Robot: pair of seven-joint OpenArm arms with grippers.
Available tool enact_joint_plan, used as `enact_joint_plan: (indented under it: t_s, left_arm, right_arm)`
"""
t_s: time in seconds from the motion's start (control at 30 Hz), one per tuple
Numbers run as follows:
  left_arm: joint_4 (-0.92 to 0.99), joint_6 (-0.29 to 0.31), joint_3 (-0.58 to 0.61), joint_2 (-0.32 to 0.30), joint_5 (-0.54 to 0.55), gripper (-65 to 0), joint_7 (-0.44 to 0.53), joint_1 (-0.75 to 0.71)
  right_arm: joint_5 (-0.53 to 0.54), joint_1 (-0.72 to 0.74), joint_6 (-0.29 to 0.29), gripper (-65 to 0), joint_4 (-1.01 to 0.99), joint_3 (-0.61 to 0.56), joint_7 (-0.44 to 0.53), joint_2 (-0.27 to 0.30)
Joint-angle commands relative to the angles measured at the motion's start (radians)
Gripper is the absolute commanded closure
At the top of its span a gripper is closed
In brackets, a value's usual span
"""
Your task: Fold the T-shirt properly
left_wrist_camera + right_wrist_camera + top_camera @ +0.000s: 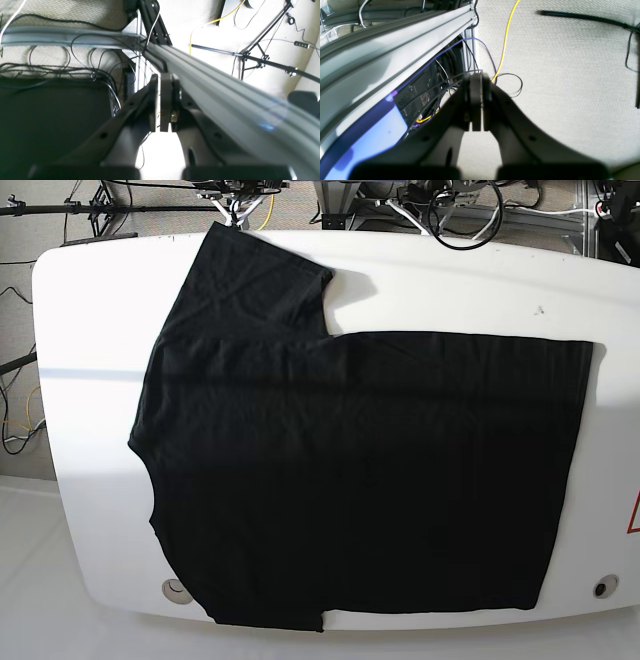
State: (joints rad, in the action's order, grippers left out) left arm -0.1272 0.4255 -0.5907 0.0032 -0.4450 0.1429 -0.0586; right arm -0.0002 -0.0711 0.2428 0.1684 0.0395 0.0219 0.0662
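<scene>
The black T-shirt (360, 470) lies spread flat across the white table (85, 380) in the base view, its collar toward the left edge and its hem toward the right. One short sleeve (255, 270) reaches the table's far edge. Both grippers appear at the top edge of the base view. In the left wrist view my left gripper (159, 80) is shut on nothing and hangs beside a grey frame rail, away from the shirt. The right wrist view shows my right gripper (476, 77) shut and empty over carpet.
Grey aluminium rails (225, 92) (382, 50) run close to both grippers. Black cables (62, 67) and a yellow cable (503, 45) trail on the beige carpet. A black stand (260, 60) sits on the floor. Round fittings (176, 588) (600, 588) mark the table's near corners.
</scene>
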Motion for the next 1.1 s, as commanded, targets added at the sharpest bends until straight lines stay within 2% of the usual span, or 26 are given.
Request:
enact_joint_plan:
  t_s: [0.0,0.53,0.8,1.07]
  left_arm:
    - [-0.018,0.009,0.108,-0.030,0.087,-1.2,-0.004,-0.121]
    - [-0.065,0.015,0.089,-0.033,0.037,-0.7,-0.005,-0.173]
    - [-0.118,0.007,0.058,-0.036,0.047,0.0,0.012,-0.228]
    - [-0.187,0.017,0.052,-0.035,0.078,-0.6,-0.018,-0.268]
  right_arm:
    - [-0.002,-0.079,0.011,0.0,0.029,-0.011,0.009,0.026]
    - [-0.001,-0.146,0.013,0.0,0.086,-0.015,-0.006,0.039]
    - [0.007,-0.184,0.012,0.0,0.120,-0.018,-0.004,0.047]
    - [0.010,-0.198,0.014,0.0,0.154,-0.022,-0.004,0.046]
